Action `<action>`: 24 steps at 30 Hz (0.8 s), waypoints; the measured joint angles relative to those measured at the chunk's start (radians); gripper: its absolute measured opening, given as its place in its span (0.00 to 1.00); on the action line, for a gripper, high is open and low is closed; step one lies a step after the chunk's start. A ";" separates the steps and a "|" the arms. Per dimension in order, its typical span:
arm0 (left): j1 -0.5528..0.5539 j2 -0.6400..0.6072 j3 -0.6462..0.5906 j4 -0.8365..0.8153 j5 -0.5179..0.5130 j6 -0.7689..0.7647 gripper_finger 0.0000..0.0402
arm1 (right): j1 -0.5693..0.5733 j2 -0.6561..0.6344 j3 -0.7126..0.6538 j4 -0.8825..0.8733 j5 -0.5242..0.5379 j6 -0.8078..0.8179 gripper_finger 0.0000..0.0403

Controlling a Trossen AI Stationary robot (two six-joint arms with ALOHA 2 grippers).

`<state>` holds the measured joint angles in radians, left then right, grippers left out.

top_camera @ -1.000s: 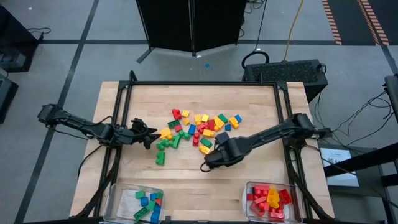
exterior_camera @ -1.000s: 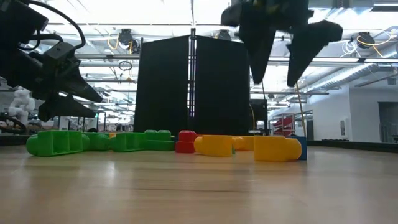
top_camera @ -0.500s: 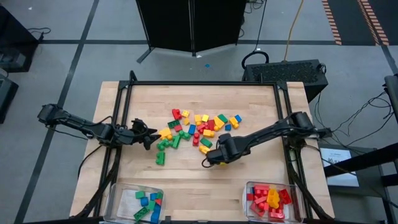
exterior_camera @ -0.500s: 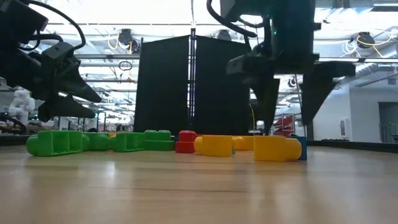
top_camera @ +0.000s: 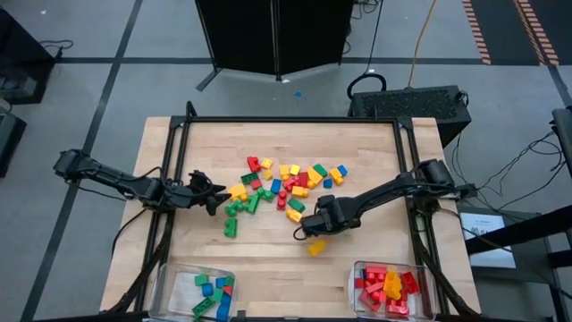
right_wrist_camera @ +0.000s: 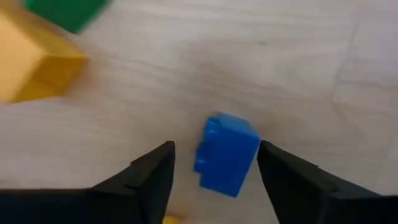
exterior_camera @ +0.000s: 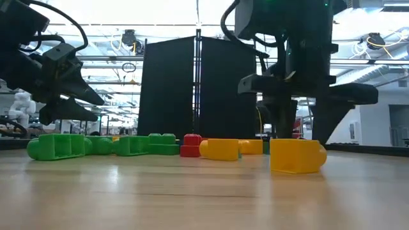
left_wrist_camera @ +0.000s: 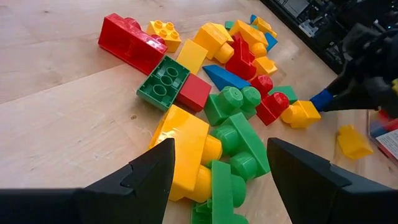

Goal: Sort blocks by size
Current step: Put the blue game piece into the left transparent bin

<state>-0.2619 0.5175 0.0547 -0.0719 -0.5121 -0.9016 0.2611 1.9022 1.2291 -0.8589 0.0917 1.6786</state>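
Many red, yellow, green and blue blocks [top_camera: 286,183] lie heaped mid-table. My right gripper [top_camera: 309,231] points down at the heap's near edge. It is open, with a small blue block [right_wrist_camera: 227,152] lying on the table between its fingers. A yellow block [top_camera: 316,247] lies alone just nearer the table's front edge. My left gripper [top_camera: 214,197] hangs open at the heap's left end, above yellow and green blocks [left_wrist_camera: 211,155]. My right gripper comes from above with one finger on each side of the blue block [right_wrist_camera: 249,140], which rests on the table. A gap shows on one side. The other finger [right_wrist_camera: 273,162] stands right at the block's edge; whether it touches I cannot tell.
A clear bin [top_camera: 198,293] with green and blue blocks stands at the near left. A second bin [top_camera: 390,288] with red and yellow blocks stands at the near right. Bare wood lies between the bins and the heap.
My right gripper has come down onto the table at the heap's near edge, rolling a little, and its fingers have drawn closer together around the blue block. The yellow block beside it has slid out toward the table's near edge and now lies apart.
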 joint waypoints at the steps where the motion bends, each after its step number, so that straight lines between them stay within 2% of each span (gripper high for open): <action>1: 0.000 0.000 0.000 0.000 0.000 0.000 0.64 | 0.001 0.003 -0.011 0.003 -0.013 0.006 0.52; 6: 0.000 0.000 0.000 0.000 0.000 0.000 0.64 | 0.010 0.003 -0.048 0.074 -0.015 0.004 0.37; 12: 0.000 0.003 0.001 -0.011 0.000 -0.006 0.64 | 0.010 0.003 -0.049 0.103 0.001 -0.054 0.05; 13: 0.000 0.004 0.001 -0.012 0.000 -0.007 0.64 | 0.010 0.003 -0.045 0.103 0.005 -0.064 0.03; 18: 0.000 0.005 0.001 -0.012 0.000 -0.008 0.64 | 0.009 0.003 -0.039 0.098 0.004 -0.066 0.05; 24: 0.000 0.005 0.002 -0.014 0.004 -0.008 0.64 | 0.035 0.004 0.073 -0.048 0.012 -0.159 0.01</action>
<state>-0.2622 0.5220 0.0563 -0.0856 -0.5079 -0.9100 0.2959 1.9064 1.3020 -0.9068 0.1033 1.5200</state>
